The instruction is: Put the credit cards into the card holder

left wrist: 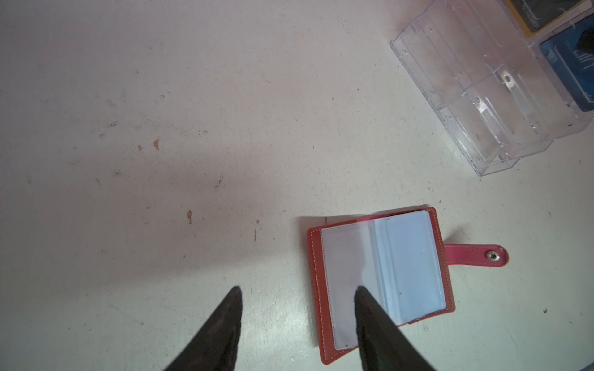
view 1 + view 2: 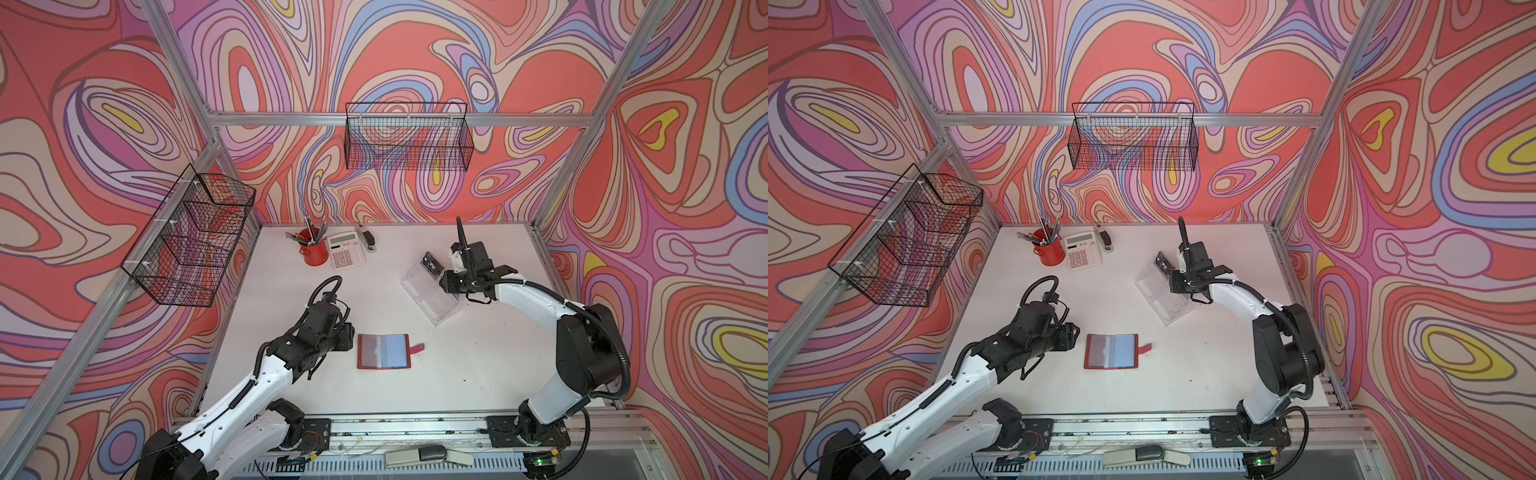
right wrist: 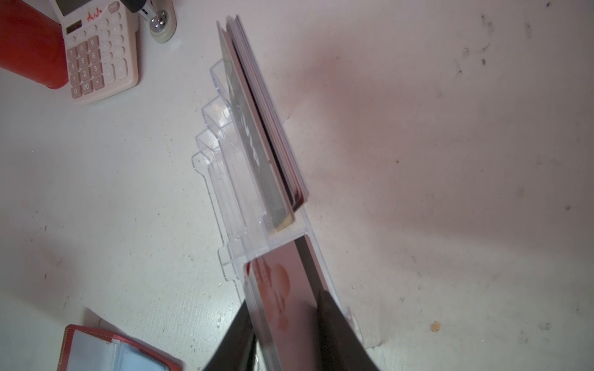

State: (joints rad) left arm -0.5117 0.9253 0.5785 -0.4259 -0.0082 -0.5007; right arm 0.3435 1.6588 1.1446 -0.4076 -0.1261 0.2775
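Left jaws stand wide and empty; right jaws stand narrow. In both top views the card holder (image 2: 384,351) (image 2: 1111,351) lies open on the desk (image 2: 478,374) just ahead of the left jaws. It is well apart from the right jaws, which reach into the clear stand (image 2: 424,295). From the left wrist, one fingertip (image 1: 369,321) overlaps the card holder's near sleeve; whether it touches, we cannot tell. From the right wrist, the fingers (image 3: 331,327) straddle a packed stack of credit cards (image 3: 283,289) in the stand; whether they pinch, we cannot tell. We judge the risk to be that closing on the stack lifts several cards together, or drags the light stand along.
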